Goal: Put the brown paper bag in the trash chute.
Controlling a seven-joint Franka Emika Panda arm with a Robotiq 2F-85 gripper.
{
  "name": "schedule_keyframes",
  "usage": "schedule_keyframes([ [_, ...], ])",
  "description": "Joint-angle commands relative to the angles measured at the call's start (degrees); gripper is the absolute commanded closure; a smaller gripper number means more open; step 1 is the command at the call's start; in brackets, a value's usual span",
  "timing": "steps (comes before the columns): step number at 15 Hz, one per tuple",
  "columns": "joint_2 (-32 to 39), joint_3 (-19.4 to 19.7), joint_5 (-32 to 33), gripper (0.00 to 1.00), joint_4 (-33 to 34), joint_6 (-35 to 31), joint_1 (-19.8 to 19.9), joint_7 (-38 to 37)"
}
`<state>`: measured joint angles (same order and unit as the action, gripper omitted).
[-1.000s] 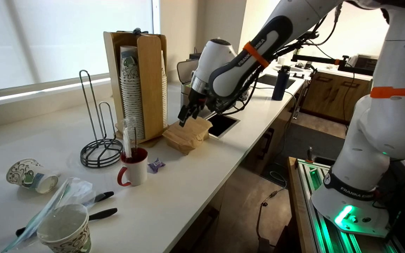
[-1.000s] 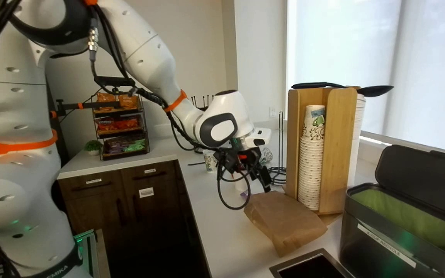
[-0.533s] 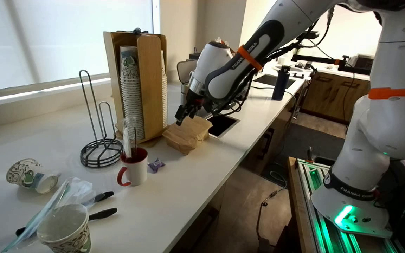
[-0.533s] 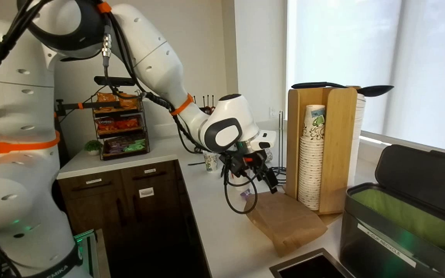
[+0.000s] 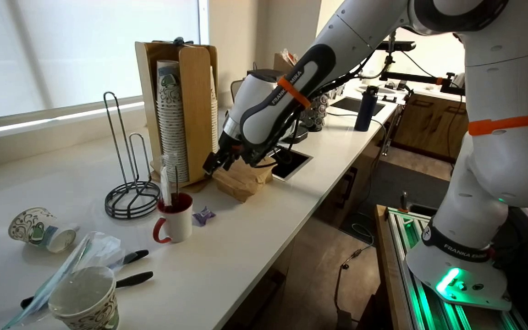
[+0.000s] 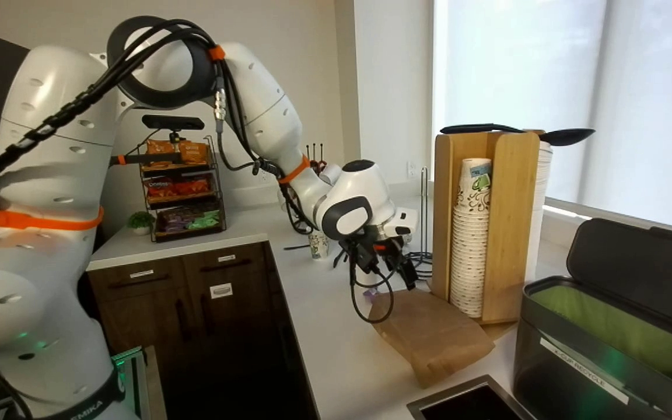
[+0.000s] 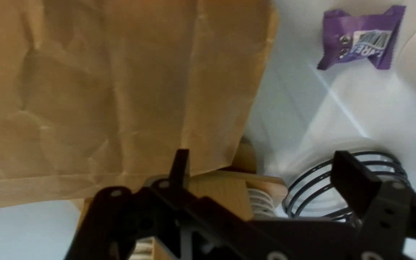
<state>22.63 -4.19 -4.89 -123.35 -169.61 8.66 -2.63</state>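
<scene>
Brown paper bag (image 6: 429, 329), one: crumpled, flattish, lying on the white desk (image 6: 336, 332); in an exterior view, left of the wooden cup stand (image 6: 514, 233), its near end just beside the trash chute (image 6: 470, 405).

End effector (image 7: 264, 160), one: fingers spread wide, nothing gripped. In the wrist view the fingertip (image 7: 180, 164) on the left lines up with the bag's border, its mate on the right with the wire stand (image 5: 126, 213); whether either touches, you cannot tell.

Risk, aim: descend from here and you probably pinch only a corner, or miss, since the gap lies mostly past the bag.

Risk, cup stand: close to your likely path; a sideways nudge may topple the stacked cups (image 6: 470, 262).

Risk, cable loop (image 6: 373, 321): hangs low by the bag, could snag or drag it.

Risk, grip: thin paper may tear or slip if you take only its edge; contents unseen.

Risk, delivery: the opening looks little wider than the bag, if at all, so a crosswise drop might fold it over the rim or against the recycling bin (image 6: 569, 385), just right.
</scene>
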Motion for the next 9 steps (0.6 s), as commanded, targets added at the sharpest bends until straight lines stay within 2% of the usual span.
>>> schedule_keyframes([
  [1,-0.39,2.99,1.59,0.0,2.63,10.33,-2.37,1.0],
  [4,-0.4,6.13,4.55,0.0,4.72,16.84,-4.26,0.29],
  [8,2.2,6.53,5.61,0.0,7.23,16.25,-5.63,0.15],
  [9,2.6,6.92,6.52,0.0,7.76,18.01,-6.4,-0.34],
])
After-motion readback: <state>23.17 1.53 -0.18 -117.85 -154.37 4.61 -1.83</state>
